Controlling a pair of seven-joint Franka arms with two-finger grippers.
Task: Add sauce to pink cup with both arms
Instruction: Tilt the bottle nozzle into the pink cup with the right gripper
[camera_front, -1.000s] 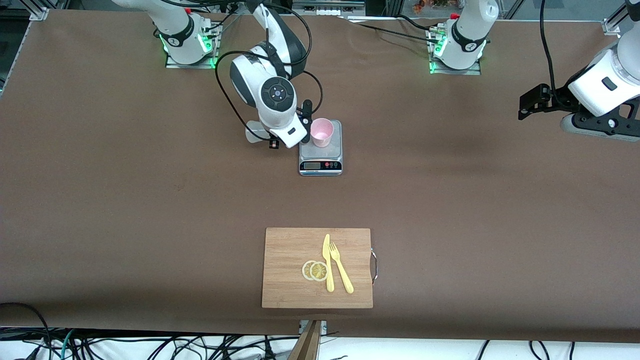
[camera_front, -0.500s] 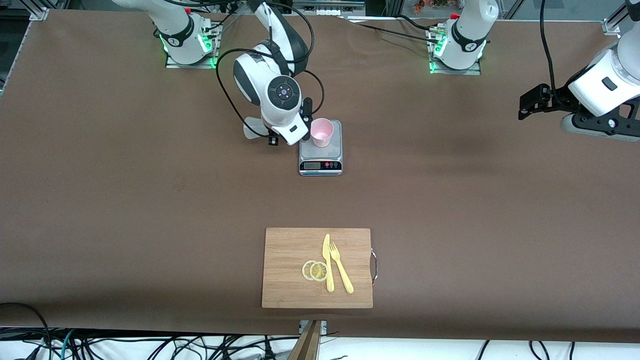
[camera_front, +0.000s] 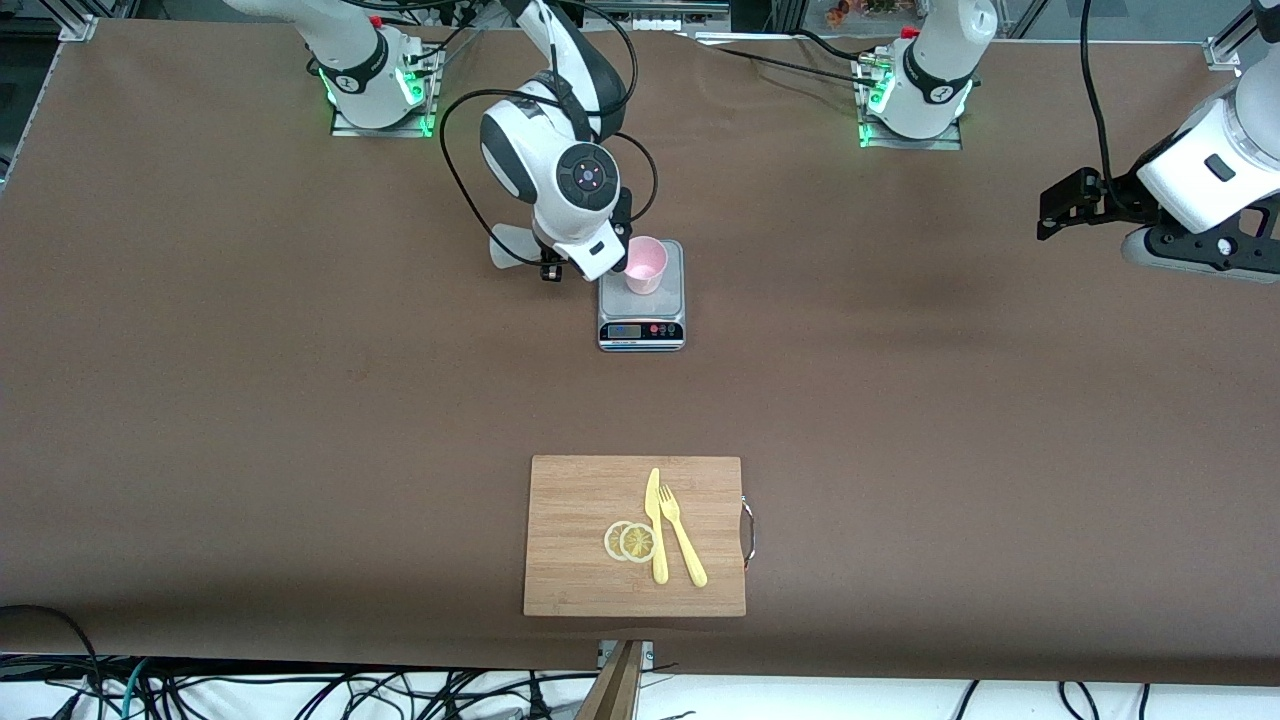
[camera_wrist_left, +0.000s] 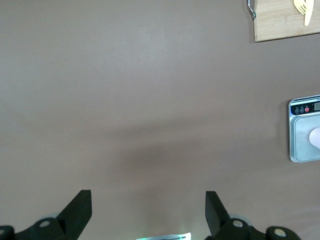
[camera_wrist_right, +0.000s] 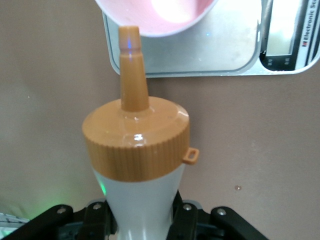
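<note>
The right gripper (camera_wrist_right: 142, 220) has its jaws clamped on the body of the sauce bottle (camera_wrist_right: 136, 150), holding it tipped over so the orange nozzle points at the rim of the pink cup (camera_front: 645, 264); in the right wrist view the nozzle tip sits just at the cup's lip, not yet clearly over the opening. The cup stands on the grey scale (camera_front: 642, 320), about midway between the two arms' ends of the surface. Over the last second the right arm has swung its wrist in closer to the cup, carrying the bottle with it, so the pour looks about to begin rather than under way; I see no sauce in the cup yet. A little more travel should put the nozzle over the mouth, and a squeeze short of that would likely dribble onto the scale plate. The left gripper (camera_wrist_left: 147, 210) hangs with its jaws spread wide and empty over bare surface at its own end, waiting. Much nearer the camera lies a wooden cutting board (camera_front: 580, 500) with lemon slices (camera_front: 630, 541), a yellow knife (camera_front: 656, 530) and a yellow fork (camera_front: 682, 545).
</note>
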